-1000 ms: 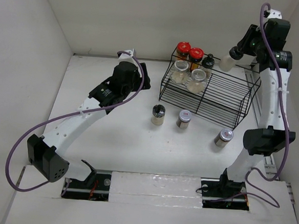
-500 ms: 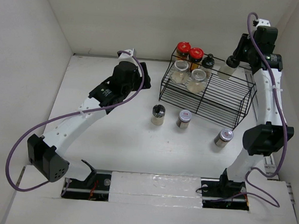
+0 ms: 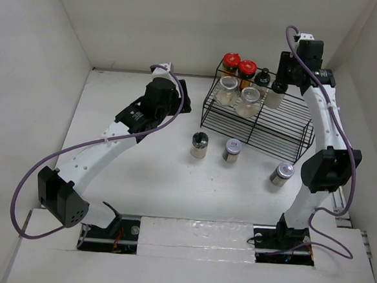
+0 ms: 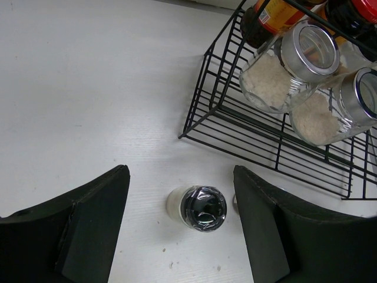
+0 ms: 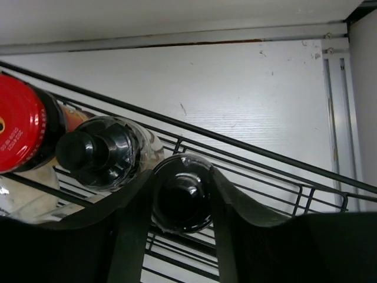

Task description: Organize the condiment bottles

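My right gripper [image 3: 283,76] is opening around a dark-capped condiment bottle [image 5: 181,194] with pale contents, set down on the back shelf of the black wire rack [image 3: 286,126], right next to a black-capped bottle [image 5: 97,154]. That shelf also carries two red-lidded jars [image 3: 231,61] [image 3: 247,68]. Two clear jars [image 3: 228,89] [image 3: 248,101] lie on the lower tier. On the table stand three jars: a black-lidded one [image 3: 200,143] and two silver-lidded ones [image 3: 232,150] [image 3: 281,173]. My left gripper [image 4: 179,180] hangs open above the black-lidded jar [image 4: 197,207], not touching it.
White walls enclose the table on the left, back and right. The rack's front edge [image 4: 235,125] lies just beyond my left gripper. A metal rail [image 5: 333,118] runs along the table's right side.
My right arm has lowered its bottle onto the rack's back shelf, beside the black-capped bottle. The left arm has hardly moved.
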`<control>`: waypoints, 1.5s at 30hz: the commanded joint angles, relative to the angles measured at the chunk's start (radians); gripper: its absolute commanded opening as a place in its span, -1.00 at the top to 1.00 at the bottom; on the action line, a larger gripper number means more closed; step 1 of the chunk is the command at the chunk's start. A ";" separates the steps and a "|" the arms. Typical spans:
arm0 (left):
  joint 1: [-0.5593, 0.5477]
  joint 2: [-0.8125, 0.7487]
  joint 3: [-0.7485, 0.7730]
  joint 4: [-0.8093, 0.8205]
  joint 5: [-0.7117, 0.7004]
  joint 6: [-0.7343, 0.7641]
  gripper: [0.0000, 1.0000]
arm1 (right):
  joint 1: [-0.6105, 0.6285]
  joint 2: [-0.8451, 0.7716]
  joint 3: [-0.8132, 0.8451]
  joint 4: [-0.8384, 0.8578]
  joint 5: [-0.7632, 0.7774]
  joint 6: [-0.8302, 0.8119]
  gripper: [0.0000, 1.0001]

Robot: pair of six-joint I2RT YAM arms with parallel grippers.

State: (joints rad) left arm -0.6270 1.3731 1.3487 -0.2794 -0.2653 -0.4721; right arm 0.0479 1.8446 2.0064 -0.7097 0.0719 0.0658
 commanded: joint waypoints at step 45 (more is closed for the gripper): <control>0.357 -0.120 -0.083 -0.069 0.337 -0.062 -0.34 | 0.687 -0.102 -0.620 0.424 0.008 0.060 0.14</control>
State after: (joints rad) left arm -0.2726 1.2915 1.2808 -0.3920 0.0242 -0.5293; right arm 0.7277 1.7191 1.3350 -0.3511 0.0380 0.1131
